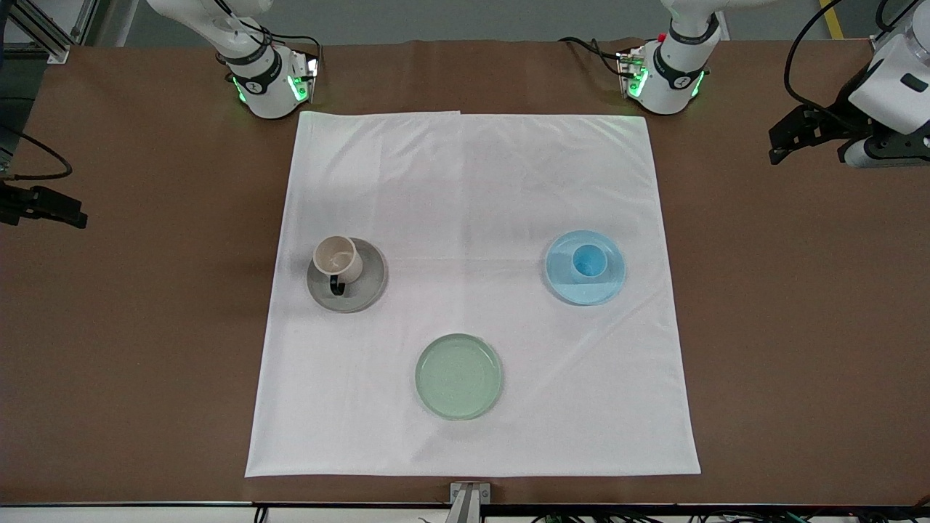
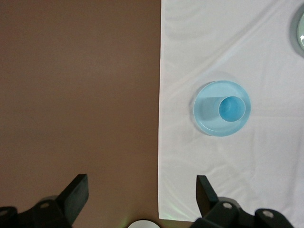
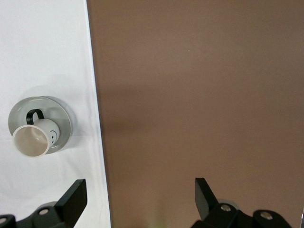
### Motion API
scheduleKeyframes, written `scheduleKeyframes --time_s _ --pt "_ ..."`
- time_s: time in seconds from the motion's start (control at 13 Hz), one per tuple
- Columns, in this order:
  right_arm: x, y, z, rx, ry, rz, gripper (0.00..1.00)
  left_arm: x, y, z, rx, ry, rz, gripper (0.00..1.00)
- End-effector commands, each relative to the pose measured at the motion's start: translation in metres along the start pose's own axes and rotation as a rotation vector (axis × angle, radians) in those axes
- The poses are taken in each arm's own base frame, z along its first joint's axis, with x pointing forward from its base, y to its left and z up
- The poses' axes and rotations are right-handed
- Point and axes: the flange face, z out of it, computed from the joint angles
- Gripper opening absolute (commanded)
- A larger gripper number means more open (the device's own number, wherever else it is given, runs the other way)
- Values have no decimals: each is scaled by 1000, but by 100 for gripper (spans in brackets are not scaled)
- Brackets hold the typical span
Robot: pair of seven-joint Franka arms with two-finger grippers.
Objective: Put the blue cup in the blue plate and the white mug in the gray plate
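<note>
The blue cup (image 1: pixel 588 261) stands upright in the blue plate (image 1: pixel 574 292) toward the left arm's end of the white cloth. The white mug (image 1: pixel 337 258) stands in the gray plate (image 1: pixel 368 287) toward the right arm's end, its black handle pointing toward the front camera. My left gripper (image 1: pixel 783 145) is open and empty, high over the bare brown table off the cloth. Its wrist view (image 2: pixel 142 190) shows the cup (image 2: pixel 233 109) in the plate (image 2: pixel 208 118). My right gripper (image 1: pixel 69 214) is open and empty over the brown table. Its wrist view (image 3: pixel 141 192) shows the mug (image 3: pixel 32 138) on the gray plate (image 3: pixel 65 118).
An empty pale green plate (image 1: pixel 458 376) lies on the white cloth (image 1: pixel 472 189), nearer the front camera than the other two plates. Its edge shows in the left wrist view (image 2: pixel 300 28). Brown table surrounds the cloth.
</note>
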Motion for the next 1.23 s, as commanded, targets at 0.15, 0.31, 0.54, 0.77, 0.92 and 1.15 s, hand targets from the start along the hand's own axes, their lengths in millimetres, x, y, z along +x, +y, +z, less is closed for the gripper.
scheduleKeyframes --time_s 0.15,0.31,0.54,0.77,0.92,1.15 --pt "-9 0 -1 66 -33 18 100 -5 -1 -6 -9 15 -7 100" --pt "-20 5 -6 74 -26 23 100 -4 0 -6 -11 15 -9 100" --pt "-36 9 -7 86 -12 23 100 -2 -4 -8 -13 21 -9 100" --pt "-52 5 -13 87 9 12 100 -2 -6 -12 -16 28 -1 100" --pt "-62 3 -23 87 22 7 100 -2 -6 -14 -16 29 0 100" --pt "-77 3 -40 88 42 7 100 -4 -5 -17 -17 30 -6 100"
